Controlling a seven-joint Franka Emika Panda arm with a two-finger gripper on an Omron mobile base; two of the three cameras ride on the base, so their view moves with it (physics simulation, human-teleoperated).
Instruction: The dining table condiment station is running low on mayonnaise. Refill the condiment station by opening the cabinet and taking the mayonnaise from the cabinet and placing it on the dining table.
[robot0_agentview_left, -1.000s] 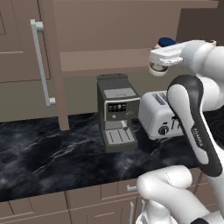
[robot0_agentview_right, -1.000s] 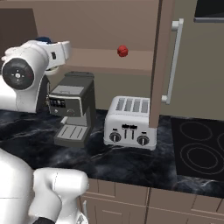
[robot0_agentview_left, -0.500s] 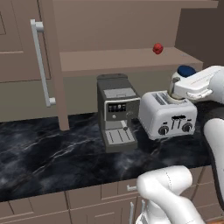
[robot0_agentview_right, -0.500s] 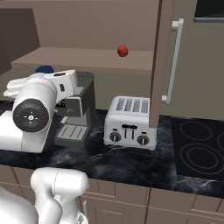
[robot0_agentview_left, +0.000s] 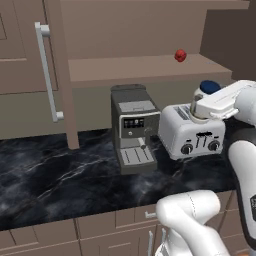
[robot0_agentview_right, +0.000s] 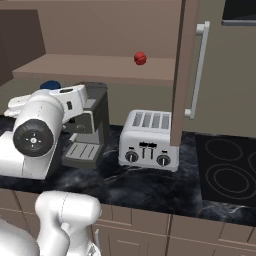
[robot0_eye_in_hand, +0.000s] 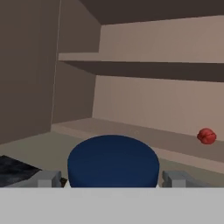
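The mayonnaise (robot0_eye_in_hand: 113, 162) shows its dark blue lid between my two fingertips in the hand view. My gripper (robot0_eye_in_hand: 111, 180) is shut on the jar, one finger on each side. In the left base view the blue lid (robot0_agentview_left: 210, 87) sticks up from the gripper (robot0_agentview_left: 202, 102), just above the toaster's right end and below the shelf. From the right base camera the lid (robot0_agentview_right: 50, 85) peeks over my white forearm. The cabinet (robot0_agentview_left: 30, 50) stands open, its door (robot0_agentview_right: 182, 75) swung out, its lower shelf (robot0_agentview_left: 135, 67) bare except for a small red object (robot0_agentview_left: 180, 55). The dining table is out of view.
A grey coffee machine (robot0_agentview_left: 132, 127) and a silver toaster (robot0_agentview_left: 192, 132) stand on the black marble counter (robot0_agentview_left: 50, 170) under the cabinet. A cooktop (robot0_agentview_right: 230, 172) lies to the right. The open door's long handle (robot0_agentview_left: 47, 75) juts out at the left.
My hand has come down and back from the cabinet shelf with the jar in it, from shelf height to toaster height.
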